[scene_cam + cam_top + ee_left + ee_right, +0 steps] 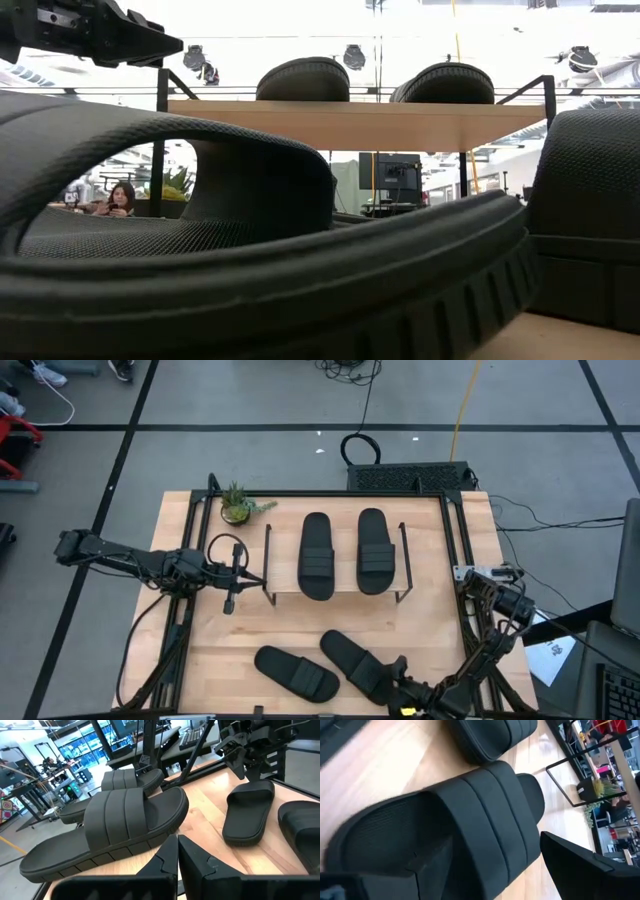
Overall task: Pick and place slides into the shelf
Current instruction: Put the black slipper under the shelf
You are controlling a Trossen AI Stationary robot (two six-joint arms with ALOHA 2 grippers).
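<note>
On the shelf (285, 596) two slides (317, 555), right claw (400, 678) spread wide over a table slide (355, 663), left claw (229, 603) closed empty.

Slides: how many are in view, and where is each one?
4. Two lie side by side on the shelf: one, another. Two are on the table in front: one, another at the right gripper.

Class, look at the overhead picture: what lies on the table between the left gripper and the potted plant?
Nothing: from left gripper to potted plant the high view shows only bare table.
</note>
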